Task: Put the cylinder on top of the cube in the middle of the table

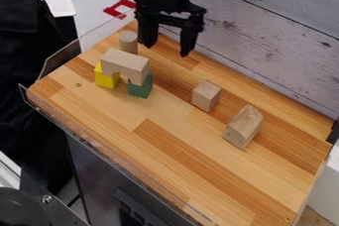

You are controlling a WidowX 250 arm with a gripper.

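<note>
Camera view: your black 2-finger gripper (165,51) hangs with its 2 fingers spread apart and nothing between them, beside the upright natural-wood cylinder (128,42). That cylinder stands at the counter's (162,143) far end, behind the wooden arch block (125,63). The plain wooden cube (206,96) sits near the middle, its top bare. You look to be at step 1, the pick. Next, you'd want to line up over the cylinder, lower around it without nudging the arch block, then close.
</note>
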